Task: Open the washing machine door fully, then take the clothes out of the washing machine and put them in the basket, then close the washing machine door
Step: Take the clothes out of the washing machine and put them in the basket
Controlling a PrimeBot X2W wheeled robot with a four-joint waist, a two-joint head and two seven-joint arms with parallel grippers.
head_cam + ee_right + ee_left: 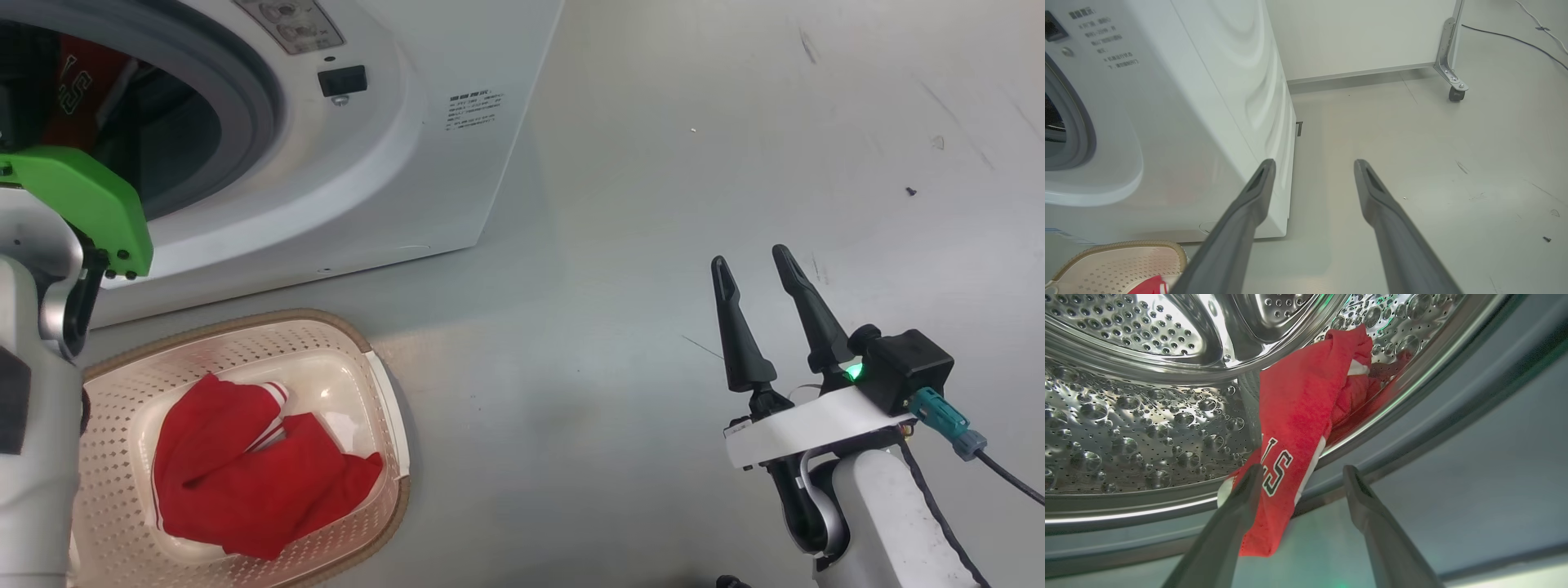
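Red garment (1298, 400), white lettering, white trim, draped over steel drum (1126, 428) rim.

"What lay in the basket (326, 343)?"
"A crumpled red garment (253, 482) with white stripes. The cream basket sat on the floor, just before the white washing machine (408, 180)."
"And the drum (1126, 424)?"
"A second red garment (1298, 416), white-lettered, hung across its steel lip."
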